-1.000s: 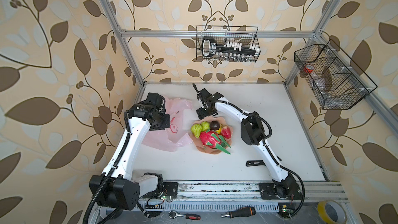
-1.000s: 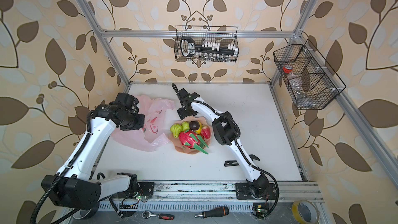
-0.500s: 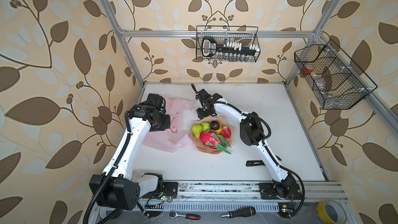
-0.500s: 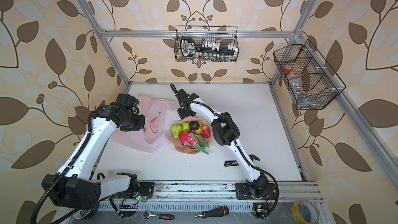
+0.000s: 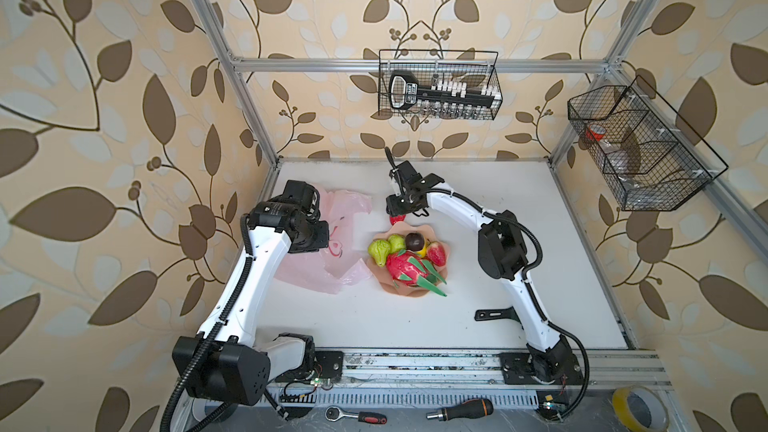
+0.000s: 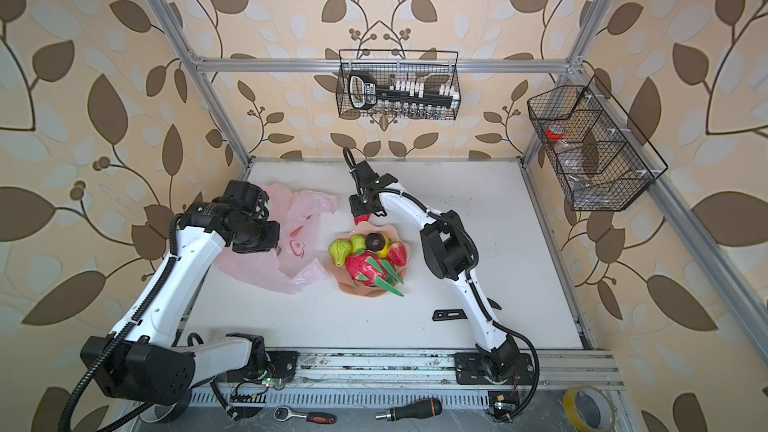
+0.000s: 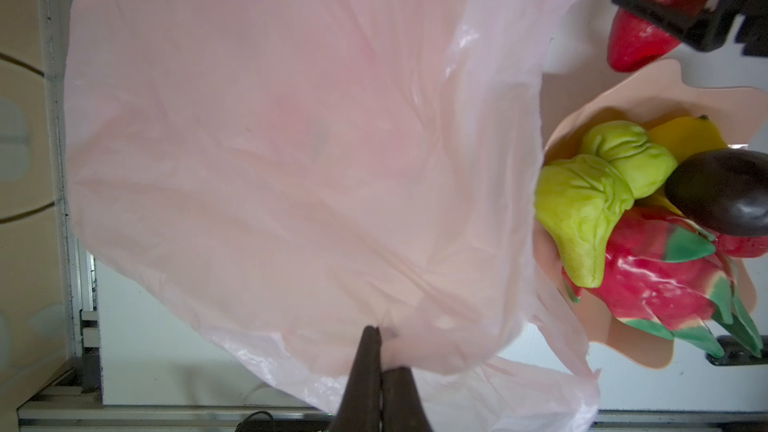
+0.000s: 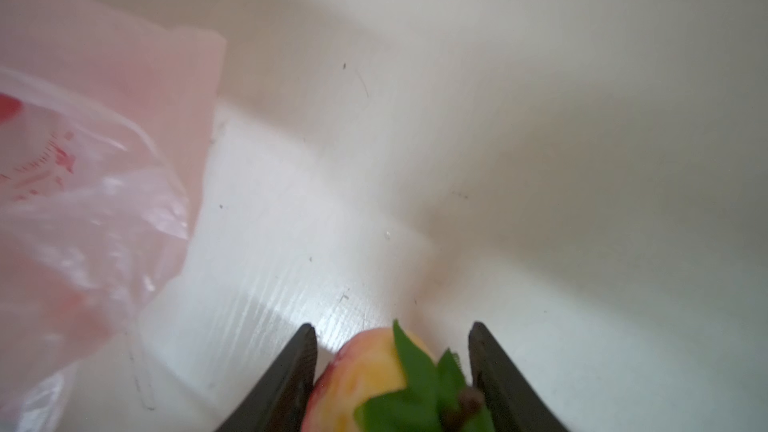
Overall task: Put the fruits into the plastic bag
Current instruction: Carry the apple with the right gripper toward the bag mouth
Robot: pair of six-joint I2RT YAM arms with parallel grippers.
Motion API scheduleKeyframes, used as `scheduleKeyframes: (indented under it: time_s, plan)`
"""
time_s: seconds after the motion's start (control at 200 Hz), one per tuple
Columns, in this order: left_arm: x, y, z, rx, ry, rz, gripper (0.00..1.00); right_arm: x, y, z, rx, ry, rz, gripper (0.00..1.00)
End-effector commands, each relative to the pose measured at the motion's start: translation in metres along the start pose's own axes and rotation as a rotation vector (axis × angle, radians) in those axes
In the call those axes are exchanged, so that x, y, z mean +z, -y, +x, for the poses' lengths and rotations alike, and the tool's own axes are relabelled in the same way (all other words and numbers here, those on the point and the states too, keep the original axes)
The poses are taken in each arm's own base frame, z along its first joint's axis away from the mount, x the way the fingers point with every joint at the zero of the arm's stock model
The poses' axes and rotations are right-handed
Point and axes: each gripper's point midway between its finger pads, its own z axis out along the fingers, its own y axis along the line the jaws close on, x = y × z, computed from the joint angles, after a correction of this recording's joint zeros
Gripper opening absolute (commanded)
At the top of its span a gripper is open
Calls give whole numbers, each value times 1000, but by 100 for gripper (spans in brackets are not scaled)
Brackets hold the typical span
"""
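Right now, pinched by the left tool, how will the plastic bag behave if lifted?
Probably floppy: the plastic bag drapes in creases from the left tool. Likely light, being thin and translucent. Its mouth may sag shut.

Pink plastic bag (image 5: 316, 276) is spread crinkled on L. Just R of it, dragon fruit (image 5: 405, 270), 2 green pears (image 5: 379, 250), purple ball (image 5: 414, 239), yellow fruit (image 7: 685, 137) & strawberry (image 5: 436, 253) are heaped; 2nd strawberry (image 5: 397, 219) is held raised just behind.
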Motion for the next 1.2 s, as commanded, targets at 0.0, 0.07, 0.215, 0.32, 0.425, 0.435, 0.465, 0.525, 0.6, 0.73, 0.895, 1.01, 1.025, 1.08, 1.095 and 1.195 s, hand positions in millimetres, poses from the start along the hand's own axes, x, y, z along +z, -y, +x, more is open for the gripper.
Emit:
scheduleKeyframes:
  time_s: [0.0,0.07,0.215,0.32,0.425,0.435,0.465,0.525,0.6,0.73,0.895,1.01,1.025,1.08,1.095,1.195]
  plan:
    - [-4,6,0,-10,12,38,0,-38,-10,-40,76,130,-101,38]
    - [-6,8,-3,-14,20,45,0,-49,-10,-47,104,147,-132,38]
    - [-12,11,-9,-23,34,57,0,-67,-14,-51,175,168,-214,38]
    - [-17,13,-12,-28,41,68,0,-82,-22,-46,240,184,-290,38]
    - [-19,13,-12,-32,43,70,0,-93,-32,-29,334,179,-376,38]
    - [-19,13,-12,-33,44,70,0,-93,-33,-26,349,174,-385,38]
    - [-20,14,-12,-32,43,73,0,-96,-38,-23,381,181,-420,38]
    - [-21,14,-12,-32,45,75,0,-98,-51,-13,439,172,-484,37]
    - [-21,15,-12,-34,43,78,0,-100,-74,-3,464,152,-555,37]
    - [-20,16,-12,-33,39,82,0,-100,-115,12,478,107,-637,37]
    - [-22,17,-14,-34,46,88,0,-89,-153,29,509,50,-697,35]
    - [-23,19,-15,-36,50,101,0,-82,-185,40,549,1,-777,33]
    - [-23,20,-15,-37,50,105,0,-82,-189,41,554,-4,-787,33]
    - [-23,22,-17,-39,53,114,0,-79,-201,47,567,-23,-805,33]
    - [-23,22,-17,-40,52,116,0,-78,-205,48,571,-27,-808,32]
    - [-25,26,-20,-44,59,140,0,-73,-223,55,584,-47,-825,32]
